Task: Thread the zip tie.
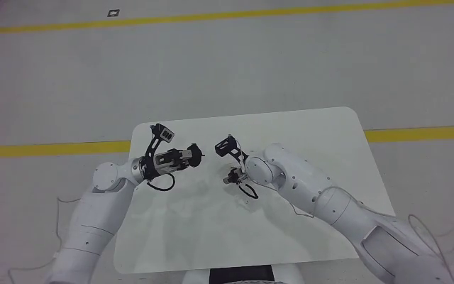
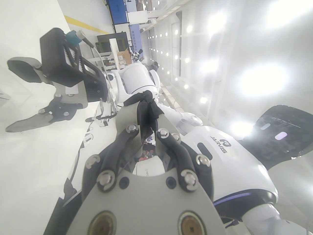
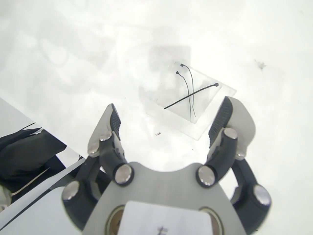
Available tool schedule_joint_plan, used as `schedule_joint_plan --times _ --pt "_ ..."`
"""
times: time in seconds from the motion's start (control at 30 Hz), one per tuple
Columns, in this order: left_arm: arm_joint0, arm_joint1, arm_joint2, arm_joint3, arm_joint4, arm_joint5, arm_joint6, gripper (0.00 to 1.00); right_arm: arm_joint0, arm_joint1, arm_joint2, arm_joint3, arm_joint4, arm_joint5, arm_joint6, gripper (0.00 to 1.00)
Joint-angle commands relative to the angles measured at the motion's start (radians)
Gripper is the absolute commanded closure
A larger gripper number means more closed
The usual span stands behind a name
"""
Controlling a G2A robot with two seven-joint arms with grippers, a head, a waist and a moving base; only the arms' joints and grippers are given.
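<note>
Right wrist view: right hand point(image 3: 168, 102) spread above zip ties point(image 3: 190, 94) inside tray point(image 3: 196, 135).

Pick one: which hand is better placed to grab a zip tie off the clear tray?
Right. The right hand is open and points down at the clear tray, with the zip ties lying just ahead of it. The left hand is shut and turned sideways.
</note>
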Motion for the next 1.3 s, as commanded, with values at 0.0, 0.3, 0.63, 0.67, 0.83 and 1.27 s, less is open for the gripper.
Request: schedule_joint_plan --times 0.0,0.3,0.63,0.67,0.83,1.27 --pt "0.0 0.0 0.0 0.0 0.0 0.0 0.0 1.0 -0.003 -0.003 -0.001 0.004 -0.007 -0.001 -0.004 0.64" --pt "0.0 0.0 0.0 0.0 0.0 0.0 0.0 1.0 -0.008 -0.024 -0.008 0.041 -0.025 -0.003 -0.021 0.69" --pt "0.0 0.0 0.0 0.0 0.0 0.0 0.0 1.0 -0.005 -0.047 -0.014 0.072 -0.071 0.027 -0.032 0.77" --pt "0.0 0.0 0.0 0.0 0.0 0.0 0.0 1.0 -0.004 -0.052 -0.017 0.078 -0.074 0.032 -0.034 0.78" --pt "0.0 0.0 0.0 0.0 0.0 0.0 0.0 1.0 0.008 -0.074 -0.036 0.119 -0.097 0.05 -0.032 0.79" --pt "0.0 0.0 0.0 0.0 0.0 0.0 0.0 1.0 0.042 -0.133 -0.068 0.236 -0.137 0.072 -0.024 0.76"
